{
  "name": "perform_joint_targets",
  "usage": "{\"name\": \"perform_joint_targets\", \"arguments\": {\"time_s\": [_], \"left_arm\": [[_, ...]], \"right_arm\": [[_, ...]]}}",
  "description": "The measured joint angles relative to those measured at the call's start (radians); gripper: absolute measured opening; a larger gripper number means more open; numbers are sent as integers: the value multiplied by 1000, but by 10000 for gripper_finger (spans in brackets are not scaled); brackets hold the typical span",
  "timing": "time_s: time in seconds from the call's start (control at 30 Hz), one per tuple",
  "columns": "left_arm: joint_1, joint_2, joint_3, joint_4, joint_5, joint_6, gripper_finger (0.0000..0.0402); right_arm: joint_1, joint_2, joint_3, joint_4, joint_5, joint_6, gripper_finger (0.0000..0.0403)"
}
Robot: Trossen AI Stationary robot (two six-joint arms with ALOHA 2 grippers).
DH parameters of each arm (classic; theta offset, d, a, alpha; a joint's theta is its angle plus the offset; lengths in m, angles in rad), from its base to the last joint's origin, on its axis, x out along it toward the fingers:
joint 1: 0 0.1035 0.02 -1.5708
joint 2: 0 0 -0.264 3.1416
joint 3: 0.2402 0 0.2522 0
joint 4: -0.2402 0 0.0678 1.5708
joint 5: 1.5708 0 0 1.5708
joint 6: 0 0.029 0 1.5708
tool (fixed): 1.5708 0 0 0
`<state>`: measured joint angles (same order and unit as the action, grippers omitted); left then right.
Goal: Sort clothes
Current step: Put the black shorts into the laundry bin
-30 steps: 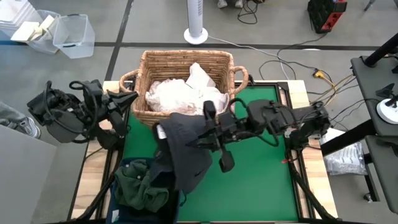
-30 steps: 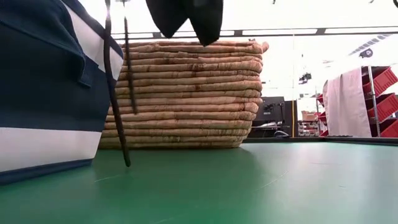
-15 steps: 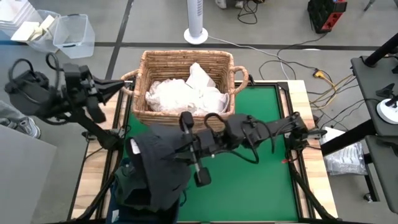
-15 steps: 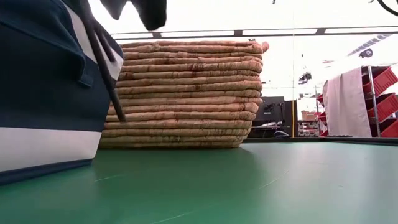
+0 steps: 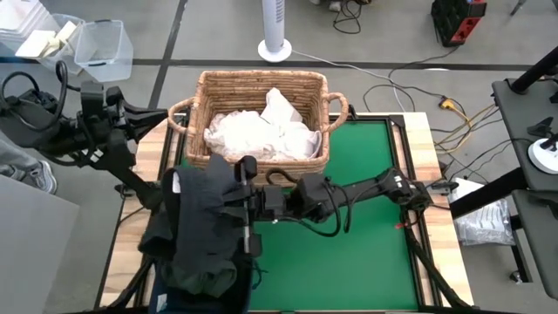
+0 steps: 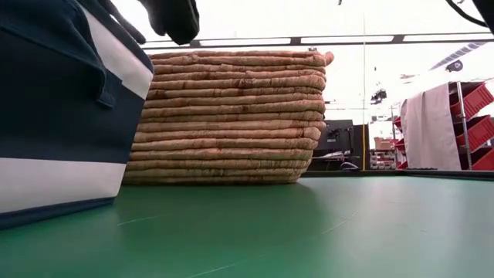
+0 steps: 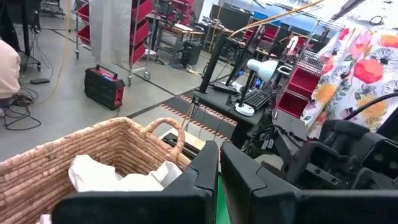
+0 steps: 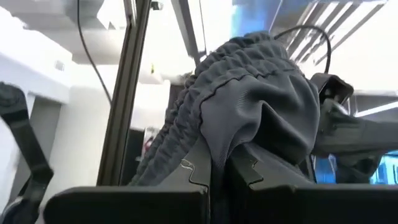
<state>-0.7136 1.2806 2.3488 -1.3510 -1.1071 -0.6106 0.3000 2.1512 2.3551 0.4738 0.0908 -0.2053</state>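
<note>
Now left gripper (image 7: 219, 180) idles closed beside basket (image 5: 202, 87); right gripper (image 5: 247, 194) clamps dark garment (image 5: 205, 222) over blue bin (image 6: 54, 116). Best: centre over bin, lower, then release so fabric doesn't drape the rim.

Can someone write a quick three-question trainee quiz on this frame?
1. True or false: the right pincer is shut on the dark grey garment.
2. Over which container does that garment hang? A) the wicker basket B) the navy bin C) neither, it hangs over bare green mat
3. Fill in: the clothes lying in the wicker basket are ____ in colour.

Key
1. True: the wrist view shows the cloth pinched between the closed fingers.
2. B: seen from above, it hangs at the table's front left corner, over the bin.
3. White.
</note>
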Motion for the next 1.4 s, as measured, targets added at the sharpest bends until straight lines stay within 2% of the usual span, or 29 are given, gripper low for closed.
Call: {"name": "perform_joint_targets", "arguments": {"time_s": [0.07, 0.23, 0.57, 1.13, 1.4], "left_arm": [[0, -6, -1, 0, 2, 0, 0], [0, -28, -1, -1, 28, 0, 0], [0, -46, -1, -17, 47, 0, 0], [0, -37, -1, -60, 46, 0, 0], [0, -30, -1, -70, 46, 0, 0]], "right_arm": [[0, 13, 0, 31, 1, 1, 9], [2, 43, 1, -31, 0, 67, 9], [29, 62, 0, -329, -5, 86, 9], [31, 205, -1, -366, -134, 382, 9], [20, 221, -1, -628, -171, 396, 9]]}}
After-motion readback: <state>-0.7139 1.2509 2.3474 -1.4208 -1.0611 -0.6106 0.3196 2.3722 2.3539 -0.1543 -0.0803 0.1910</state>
